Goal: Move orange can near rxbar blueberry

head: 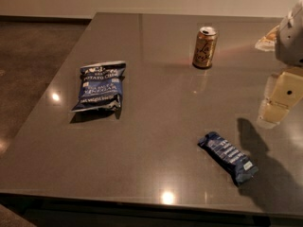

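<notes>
The orange can (pixel 205 47) stands upright on the far middle of the grey table (pixel 156 126), golden with dark script and a silver top. The rxbar blueberry (pixel 228 157), a flat dark blue wrapper with white text, lies diagonally near the front right. My gripper (pixel 278 103), cream-coloured, hangs over the right side of the table, to the right of and nearer than the can, and above and right of the bar. It holds nothing that I can see. Its shadow falls on the table beside the bar.
A puffy blue chip bag (pixel 99 85) lies on the left part of the table. One finger of my gripper shows at the far right, partly behind my arm (pixel 291 32). The table's front edge runs along the bottom, with dark floor to the left.
</notes>
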